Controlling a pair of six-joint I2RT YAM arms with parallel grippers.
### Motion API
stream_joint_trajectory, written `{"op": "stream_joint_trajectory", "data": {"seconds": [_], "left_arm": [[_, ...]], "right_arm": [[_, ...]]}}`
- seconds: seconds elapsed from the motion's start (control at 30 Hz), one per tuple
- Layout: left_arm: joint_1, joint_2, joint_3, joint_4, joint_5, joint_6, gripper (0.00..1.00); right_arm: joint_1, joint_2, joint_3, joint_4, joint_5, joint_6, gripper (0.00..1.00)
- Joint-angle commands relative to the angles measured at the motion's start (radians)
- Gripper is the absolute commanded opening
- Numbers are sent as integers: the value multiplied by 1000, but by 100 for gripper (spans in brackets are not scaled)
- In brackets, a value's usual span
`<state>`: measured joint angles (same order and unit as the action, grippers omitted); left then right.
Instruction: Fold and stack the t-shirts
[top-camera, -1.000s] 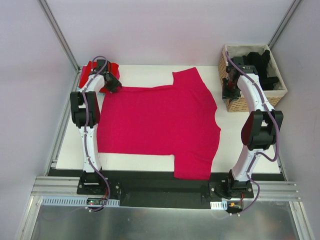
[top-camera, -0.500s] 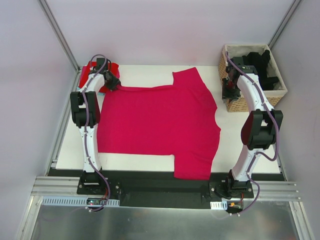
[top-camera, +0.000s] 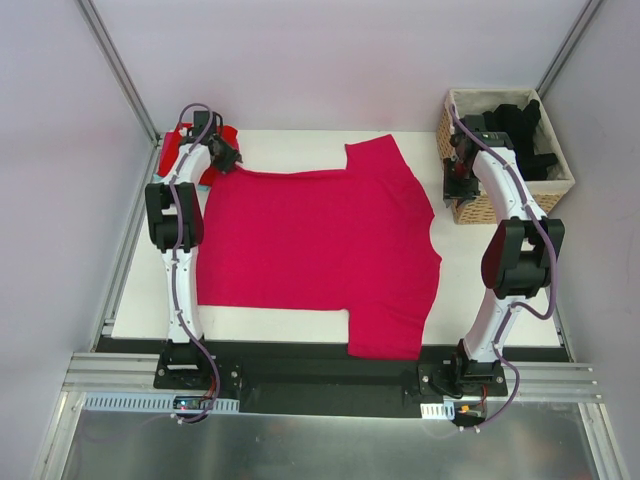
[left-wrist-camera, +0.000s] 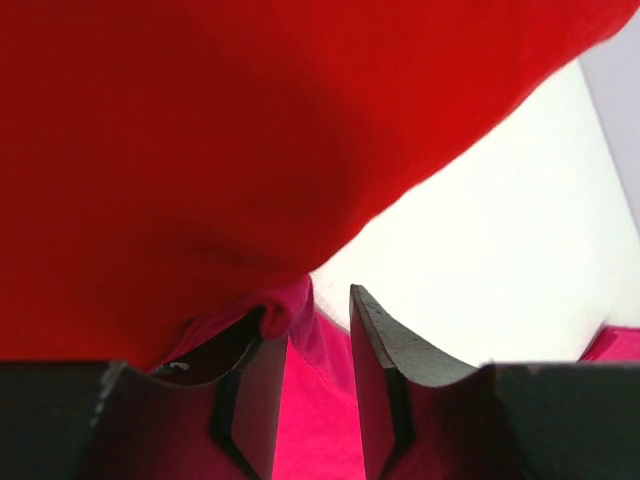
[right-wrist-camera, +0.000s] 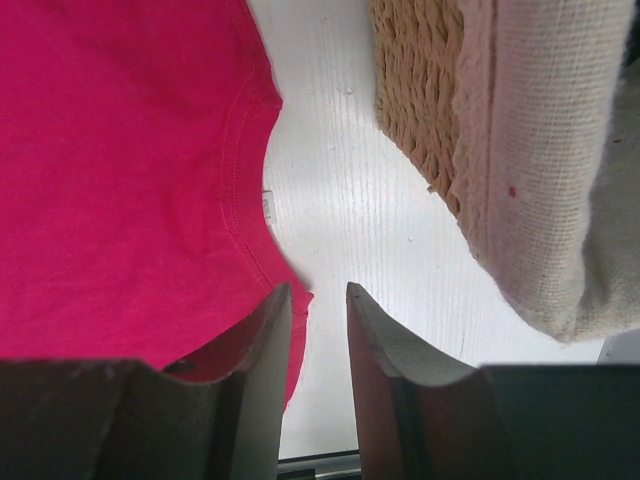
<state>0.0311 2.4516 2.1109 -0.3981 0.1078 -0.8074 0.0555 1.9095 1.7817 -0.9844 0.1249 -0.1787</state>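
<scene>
Evidently the pink shirt (top-camera: 320, 250) is spread flat on the desk (top-camera: 300, 145) for folding. Its far corner is straddled by the left gripper (left-wrist-camera: 318, 305), though whether it is clamped cannot be told. The right gripper (right-wrist-camera: 318, 290) is held parted and empty beside the wicker basket.

Obscured items: red t-shirt (top-camera: 170, 148), mostly behind the left arm and cropped in the left wrist view; black t-shirts (top-camera: 525, 115) in wicker basket (top-camera: 468, 210), partly covered by the right arm, number indeterminate; left tool (left-wrist-camera: 312, 305), grip on magenta t-shirt (top-camera: 320, 250) indiscernible.

No readable text (white label (right-wrist-camera: 267, 204) blurred).
</scene>
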Motion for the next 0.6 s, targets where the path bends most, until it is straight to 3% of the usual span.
{"op": "stream_joint_trajectory", "data": {"seconds": [0.0, 0.33, 0.57], "left_arm": [[-13, 43, 95, 25, 9, -44, 30], [-8, 20, 97, 85, -39, -64, 30], [9, -2, 89, 228, -89, -90, 31]], "right_arm": [[-9, -7, -11, -30, -4, -15, 32], [-10, 11, -15, -33, -14, -11, 31], [-9, 17, -16, -39, -18, -10, 31]]}}
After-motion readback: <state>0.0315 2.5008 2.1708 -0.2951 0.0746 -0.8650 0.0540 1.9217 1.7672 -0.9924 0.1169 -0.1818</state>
